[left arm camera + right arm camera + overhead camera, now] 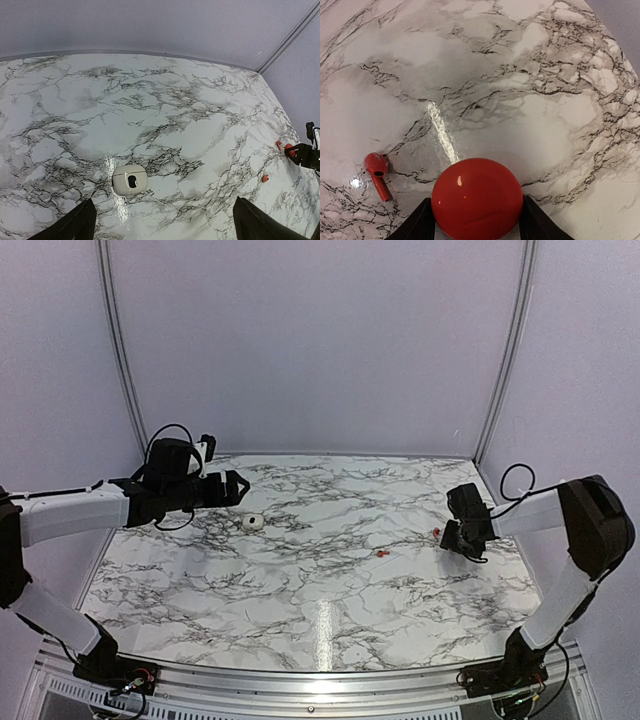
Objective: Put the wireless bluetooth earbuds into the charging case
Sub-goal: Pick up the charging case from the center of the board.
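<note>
A glossy red round charging case [476,187] rests on the marble table [530,75]. My right gripper [476,200] has a black finger pressed against each side of it. One red earbud [377,172] with a short stem lies on the table just left of that case. Another red earbud [382,553] lies apart, nearer the table's middle, and it also shows as a red speck, this earbud [265,178], in the left wrist view. My left gripper [238,487] hangs above the table's left side, its jaws wide open and holding nothing; this left gripper [165,200] shows only two dark fingertips.
A white rounded case [129,179] with a dark hole in it sits on the table below the left gripper, the same white case [253,522] at centre left. Pale walls close the table at the back and sides. The right gripper [448,535] works near the right wall.
</note>
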{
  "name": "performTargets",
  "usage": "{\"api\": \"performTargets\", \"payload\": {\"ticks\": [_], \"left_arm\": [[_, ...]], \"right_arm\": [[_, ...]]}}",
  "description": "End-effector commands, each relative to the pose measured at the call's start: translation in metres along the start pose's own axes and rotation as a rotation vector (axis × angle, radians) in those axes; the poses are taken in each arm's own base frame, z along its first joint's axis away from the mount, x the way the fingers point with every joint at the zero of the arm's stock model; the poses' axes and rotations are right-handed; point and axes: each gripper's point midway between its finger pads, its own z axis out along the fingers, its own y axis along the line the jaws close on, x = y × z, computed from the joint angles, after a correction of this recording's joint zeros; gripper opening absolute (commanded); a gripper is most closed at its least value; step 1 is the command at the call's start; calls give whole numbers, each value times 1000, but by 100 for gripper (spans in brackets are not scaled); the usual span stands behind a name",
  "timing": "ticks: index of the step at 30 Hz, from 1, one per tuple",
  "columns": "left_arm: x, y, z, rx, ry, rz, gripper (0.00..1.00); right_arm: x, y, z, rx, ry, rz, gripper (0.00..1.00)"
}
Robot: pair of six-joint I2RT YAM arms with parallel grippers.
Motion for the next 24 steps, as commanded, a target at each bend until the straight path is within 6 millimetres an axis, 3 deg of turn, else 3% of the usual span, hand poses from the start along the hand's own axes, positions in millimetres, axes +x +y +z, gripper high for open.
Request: {"api": "performTargets", "payload": {"ticks": [1, 8, 12, 15, 24], "left_arm": [[-12, 1, -7, -18, -59, -17, 99], [-15, 0, -9, -12, -70, -27, 99], [-19, -2, -13, -3, -90, -25, 99], [-20, -3, -15, -1, -95, -23, 99], [-19, -3, -16, 0, -96, -21, 99]], "right_arm": [[-15, 0, 4, 8, -35, 5, 55], [-15, -3, 10, 2, -26, 1, 51], [-18, -5, 11, 13, -20, 4, 66], [-19, -6, 13, 7, -16, 11, 68], [-21, -7, 16, 12, -17, 23, 55]]}}
